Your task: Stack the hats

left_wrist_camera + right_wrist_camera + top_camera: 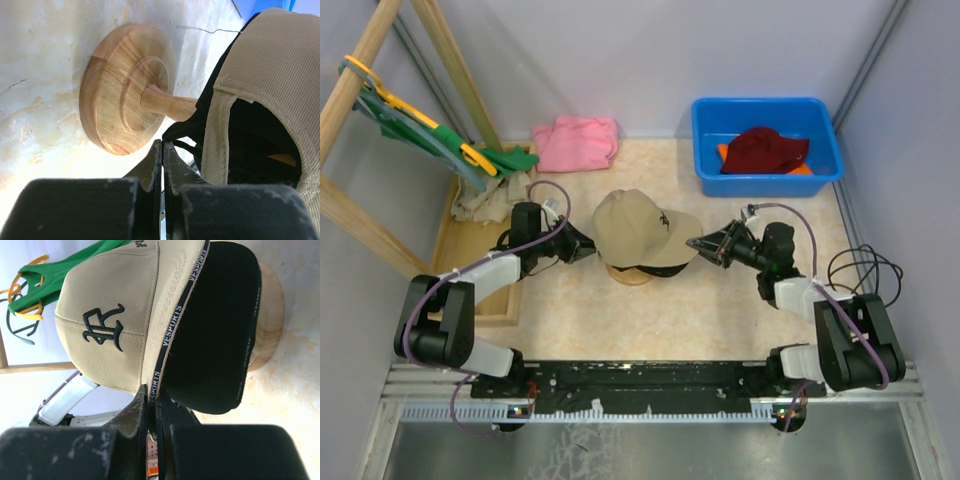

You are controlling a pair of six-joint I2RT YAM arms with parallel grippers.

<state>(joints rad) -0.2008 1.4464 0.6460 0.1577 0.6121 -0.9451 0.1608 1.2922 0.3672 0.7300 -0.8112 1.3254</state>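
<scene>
A tan cap (635, 225) sits on top of a black cap (648, 268) on a round wooden stand (630, 278) at the table's middle. My right gripper (692, 243) is shut on the tan cap's brim edge (159, 370), and the black cap's brim (215, 330) lies just beneath it. My left gripper (590, 250) is at the caps' rear, its jaws shut, with black fabric of the black cap (212, 100) pinched at the tips (163, 142). The tan cap's back strap (217, 135) hangs just right of those tips. A dark red hat (765, 150) lies over an orange hat (804, 170) in the blue bin.
The blue bin (770, 185) stands at the back right. A pink folded cloth (578, 142) lies at the back. A green garment (510, 160) on a yellow hanger (410, 112) hangs from a wooden rack (350, 200) at the left. Cables trail by the right arm.
</scene>
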